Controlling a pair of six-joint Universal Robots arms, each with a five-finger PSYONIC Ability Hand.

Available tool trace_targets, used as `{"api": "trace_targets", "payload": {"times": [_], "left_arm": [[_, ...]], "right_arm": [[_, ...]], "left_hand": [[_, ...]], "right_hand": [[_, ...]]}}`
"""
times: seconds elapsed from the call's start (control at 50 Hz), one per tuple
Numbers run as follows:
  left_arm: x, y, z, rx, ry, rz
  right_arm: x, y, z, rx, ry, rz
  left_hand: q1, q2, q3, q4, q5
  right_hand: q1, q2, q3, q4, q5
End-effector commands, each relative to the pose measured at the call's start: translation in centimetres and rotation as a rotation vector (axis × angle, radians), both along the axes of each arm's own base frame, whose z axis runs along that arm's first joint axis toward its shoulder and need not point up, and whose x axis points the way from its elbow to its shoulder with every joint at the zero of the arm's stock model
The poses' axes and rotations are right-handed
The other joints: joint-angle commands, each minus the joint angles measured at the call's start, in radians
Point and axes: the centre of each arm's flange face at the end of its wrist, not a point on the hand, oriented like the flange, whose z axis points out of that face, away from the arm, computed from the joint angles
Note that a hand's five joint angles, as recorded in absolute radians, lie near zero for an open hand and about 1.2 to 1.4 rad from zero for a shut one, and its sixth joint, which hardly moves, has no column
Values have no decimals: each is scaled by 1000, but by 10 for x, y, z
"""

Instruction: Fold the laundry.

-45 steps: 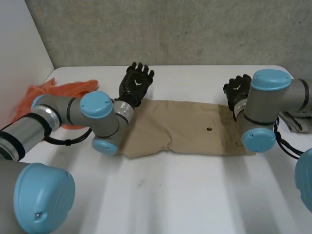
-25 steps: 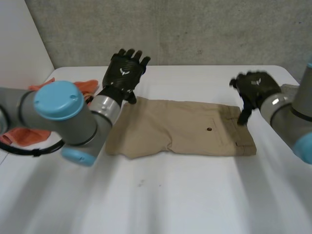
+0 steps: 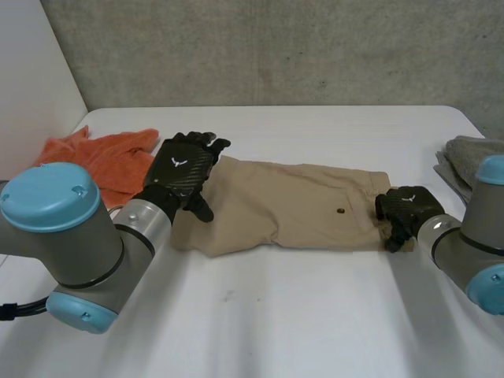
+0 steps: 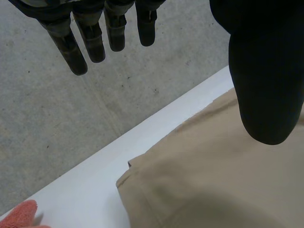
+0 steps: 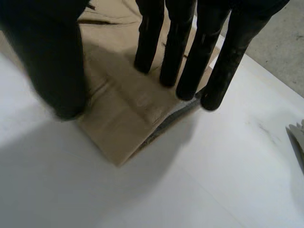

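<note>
Tan shorts (image 3: 291, 205) lie folded lengthwise across the white table (image 3: 299, 315). My left hand (image 3: 179, 175) hovers over their left end, open. In the left wrist view its fingers (image 4: 95, 42) are straight and its thumb (image 4: 266, 71) is spread above the far left corner of the shorts (image 4: 213, 180). My right hand (image 3: 405, 209) is at the right end, on the waistband. In the right wrist view its straight fingers (image 5: 190, 47) touch the shorts (image 5: 128, 114) near the near right corner, with the thumb (image 5: 52, 57) held apart.
An orange cloth (image 3: 98, 161) lies crumpled at the left of the table, beside my left arm; a bit of this orange cloth (image 4: 21, 216) appears past the shorts' corner. A grey garment (image 3: 468, 153) sits at the right edge. A concrete wall backs the table.
Both hands have come toward me from beyond the shorts' far edge. The left now hangs over the left end; the right has dropped onto the waistband end.
</note>
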Motion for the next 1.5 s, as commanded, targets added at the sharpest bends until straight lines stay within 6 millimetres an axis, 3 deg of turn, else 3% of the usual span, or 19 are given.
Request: {"api": "trace_targets", "payload": {"times": [0.02, 0.14, 0.26, 0.38, 0.44, 0.46, 0.56, 0.66, 0.72, 0.78, 0.8, 0.88, 0.98, 1.04, 1.12, 1.2, 1.28, 1.4, 1.5], "left_arm": [[0, 0, 0, -1, 1, 1], [1, -2, 4, -10, 6, 5], [5, -5, 12, -28, 19, 21], [6, -4, 14, -32, 21, 22], [6, -4, 15, -33, 22, 22], [6, -4, 15, -35, 22, 22], [5, -4, 18, -41, 26, 22], [3, -4, 22, -55, 33, 19], [1, -6, 26, -70, 40, 18], [-2, -13, 34, -100, 51, 21], [-3, -15, 37, -107, 57, 22], [-9, -26, 48, -143, 80, 44], [-35, -31, 47, -150, 101, 30], [-49, -25, 43, -136, 99, -5], [-71, -15, 30, -86, 69, -59], [-94, -3, 11, -17, 21, -115], [-106, -2, -17, 78, -52, -133], [-105, -4, -52, 184, -149, -127], [-96, -1, -74, 268, -245, -120]], "right_arm": [[-15, -11, 1, -31, 38, -56], [-36, -14, 27, -81, 45, -104], [-85, -25, 47, -161, 226, -171], [-88, -32, 61, -252, 427, -114], [-51, -23, 87, -362, 416, -22], [-29, -16, 95, -405, 398, 38], [34, 13, 104, -507, 347, 244], [109, 73, 83, -538, 262, 577], [135, 104, 67, -505, 230, 705], [143, 115, 58, -474, 216, 740], [144, 116, 53, -446, 203, 739], [142, 112, 55, -356, 110, 664], [127, 93, 76, -221, -113, 463], [91, 58, 99, -172, -268, 267], [59, 33, 107, -103, -381, 118], [55, 28, 96, -34, -375, 93], [58, 15, 70, 33, -318, 80], [62, 4, 30, 126, -197, 94], [63, -2, 13, 140, -142, 111]], "left_hand": [[-17, -31, -39, -30, -46], [-17, -31, -39, -30, -46], [-17, -31, -39, -30, -46], [-17, -31, -39, -30, -46], [-17, -31, -39, -30, -46], [-17, -31, -39, -30, -46], [-17, -31, -39, -30, -46], [-17, -31, -39, -30, -46], [-16, -31, -38, -29, -45], [-13, -28, -35, -26, -43], [-13, -28, -35, -26, -43], [-10, -25, -32, -23, -40], [-4, -19, -27, -17, -34], [-1, -16, -24, -14, -31], [8, -7, -15, -5, -22], [10, -4, -12, -2, -19], [25, 10, 3, 12, -4], [28, 13, 6, 15, -1], [28, 13, 6, 15, -1]], "right_hand": [[735, 606, 611, 613, 648], [735, 606, 611, 613, 648], [735, 606, 611, 613, 648], [735, 606, 611, 613, 648], [735, 606, 611, 613, 648], [735, 606, 611, 613, 648], [735, 606, 611, 613, 648], [735, 606, 611, 613, 648], [735, 606, 611, 613, 648], [735, 606, 611, 613, 648], [538, 409, 415, 416, 451], [-487, -616, -610, -609, -574], [-487, -616, -610, -609, -574], [-487, -616, -610, -609, -574], [-487, -616, -610, -609, -574], [-487, -616, -610, -609, -574], [-487, -616, -610, -609, -574], [-487, -616, -610, -609, -574], [-487, -616, -610, -609, -574]]}}
